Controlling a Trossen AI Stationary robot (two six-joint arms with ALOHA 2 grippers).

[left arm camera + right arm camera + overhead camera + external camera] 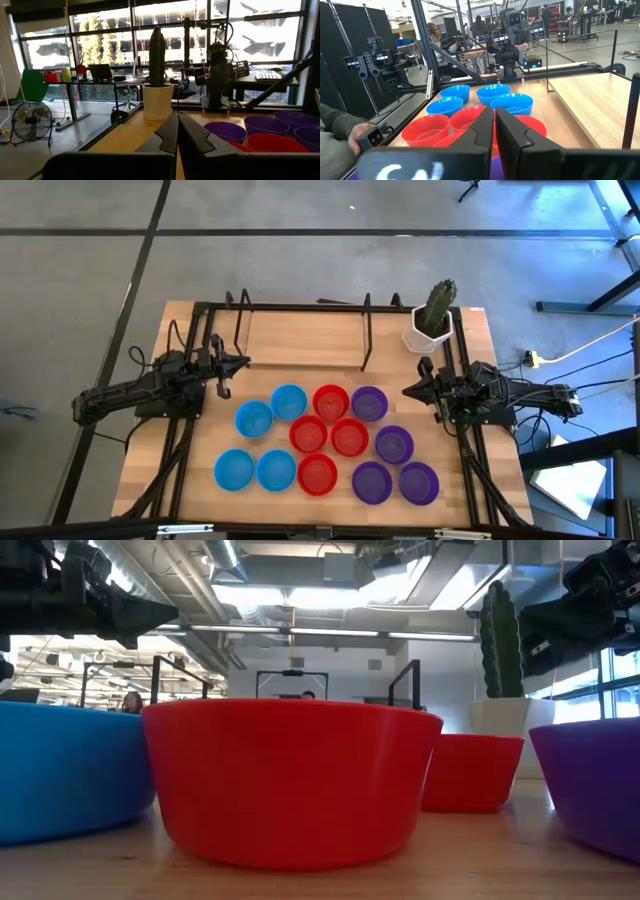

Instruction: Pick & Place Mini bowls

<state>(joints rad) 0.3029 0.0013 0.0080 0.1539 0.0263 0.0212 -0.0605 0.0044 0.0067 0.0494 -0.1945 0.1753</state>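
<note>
1. Nearest the front edge of the table [300, 325] lies a row of mini bowls: two blue bowls [234, 469] side by side at the left, a red bowl [317, 474] in the middle, and two purple bowls [372, 482] at the right.
2. Behind that row sit two red bowls [309, 434] touching each other, with a blue one [254, 419] to their left and a purple one [394, 444] to their right.
3. The farthest row of the cluster holds one blue bowl [289, 401], one red bowl [330, 401] and one purple bowl [369, 403], close together.
4. The left gripper [243, 363] hovers above the table at the left edge, fingers pressed shut and holding nothing. It points inward; the nearest blue bowls lie in front of and to the right of its tip, apart from it.
5. The right gripper [408, 391] hovers at the right side, also closed on nothing, its tip pointing inward. The far purple bowl lies just beside and below the tip, not touched.
6. In the right wrist view the closed fingers [487, 125] point over the red bowls toward the blue bowls beyond.
7. At the far right corner stands a white pot with a green cactus [434, 315], well behind the bowls.
8. A black metal frame [300, 308] runs along the far part of the table.
9. A person's hand [357, 136] shows beyond the table edge in the right wrist view.
</note>
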